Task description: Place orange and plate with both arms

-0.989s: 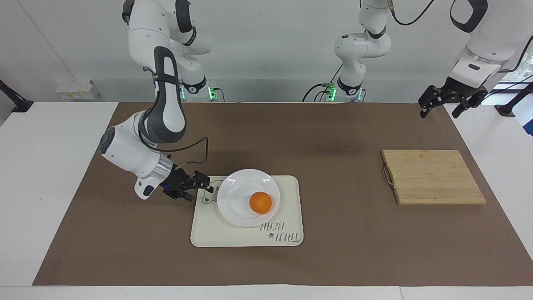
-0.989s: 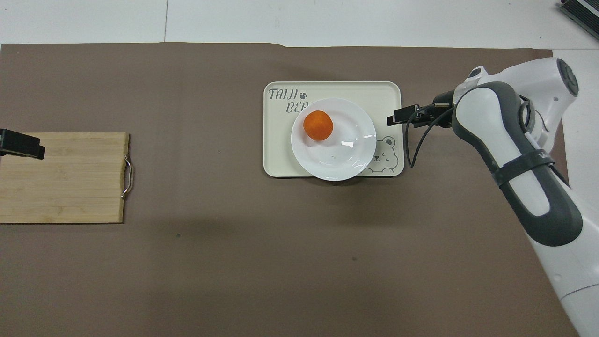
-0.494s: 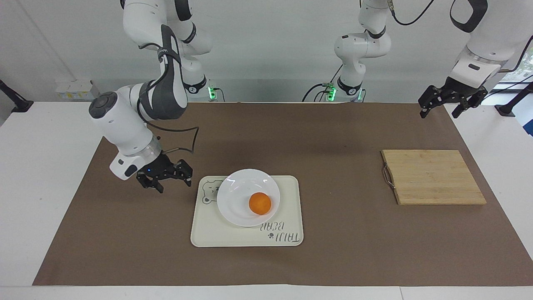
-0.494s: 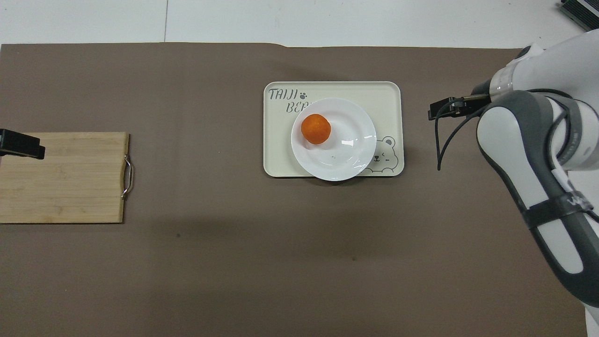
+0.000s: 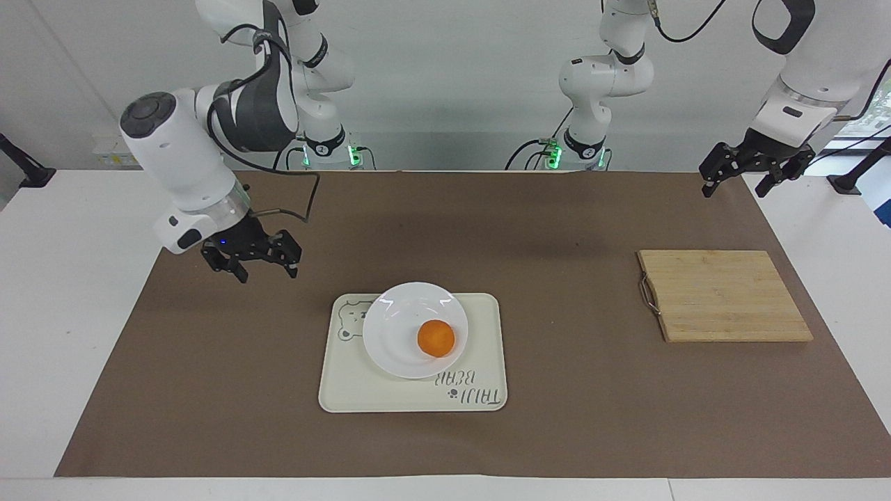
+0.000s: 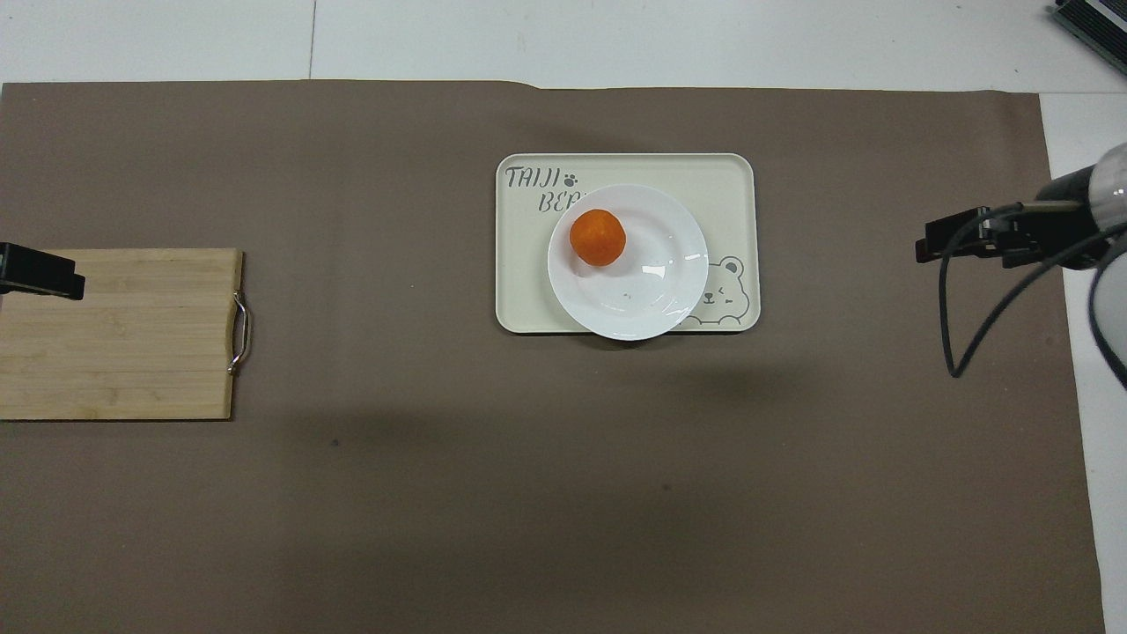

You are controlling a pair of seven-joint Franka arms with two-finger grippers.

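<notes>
Orange (image 5: pixel 436 338) resting in the white plate (image 5: pixel 397 334), off-centre toward the edge farther from the robots; round, smooth, no long axis to speak of. Plate (image 6: pixel 651 291) round, glossy, shallow with a raised rim, lying flat on the cream rectangular tray (image 5: pixel 362 393) — tray's long side running along the counter, bear drawing at the corner nearer the right arm, lettering along the edge farther from the robots. Plate rim slightly overhanging the tray edge nearer the robots.

Counter (image 5: pixel 69 292) white, covered by a brown paper-like mat (image 5: pixel 557 417); pale wall at the robots' end. Bamboo cutting board (image 5: pixel 724 296) with a metal handle, flat on the mat toward the left arm's end, well apart from the tray.

Right pincer (image 5: pixel 250 261) raised over bare mat, apart from the tray, fingers spread and empty. Left pincer (image 5: pixel 755 170) waiting high over the cutting board, fingers spread, holding nothing.
</notes>
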